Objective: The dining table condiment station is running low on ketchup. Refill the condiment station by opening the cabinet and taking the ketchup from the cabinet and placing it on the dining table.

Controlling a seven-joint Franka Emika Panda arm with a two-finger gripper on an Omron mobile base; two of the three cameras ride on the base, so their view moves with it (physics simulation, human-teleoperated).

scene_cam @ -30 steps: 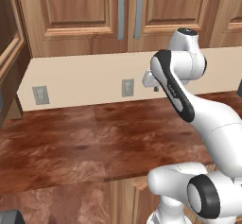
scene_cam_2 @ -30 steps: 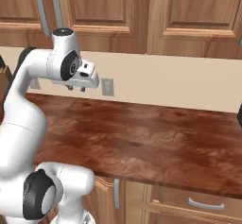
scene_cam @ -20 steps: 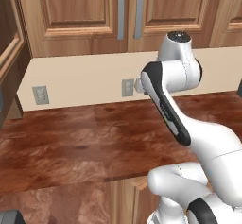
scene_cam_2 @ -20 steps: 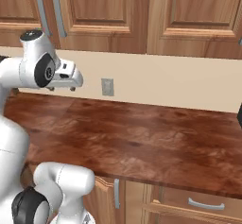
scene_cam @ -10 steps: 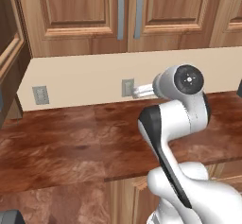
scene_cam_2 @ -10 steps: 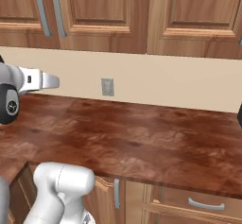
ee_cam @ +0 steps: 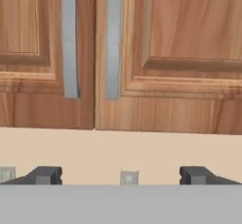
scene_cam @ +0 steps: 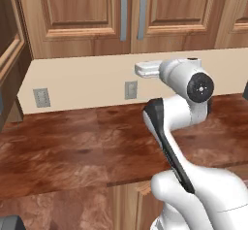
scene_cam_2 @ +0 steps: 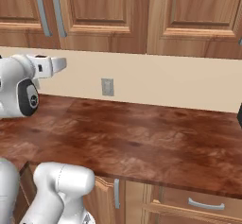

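Observation:
The cabinet (ee_cam: pixel 156 53) hangs on the wall straight ahead of my hand, both doors shut, with two long grey bar handles (ee_cam: pixel 69 38) side by side at the seam. My gripper (ee_cam: pixel 120 176) is open, its dark fingertips (ee_cam: pixel 45 175) set wide apart with nothing between them, just below the doors and level with the beige backsplash. In the left base view the gripper (scene_cam: pixel 139 70) points at the wall under the cabinet (scene_cam: pixel 87 15); the right base view has the gripper (scene_cam_2: pixel 60 64) at its left. The ketchup is hidden and the dining table is out of view.
A reddish-brown wood countertop (scene_cam: pixel 72 146) runs under the cabinets along the beige backsplash, which carries wall outlets (scene_cam: pixel 131 90) (scene_cam_2: pixel 108 87). Lower cabinets with drawers (scene_cam_2: pixel 203 203) sit below it. A tall wooden unit (scene_cam: pixel 9 54) stands at the left end.
The arm has folded down and swung toward the left of the right base view. The hand has risen a little and now points level at the wall under the cabinet doors. The jaws stay wide.

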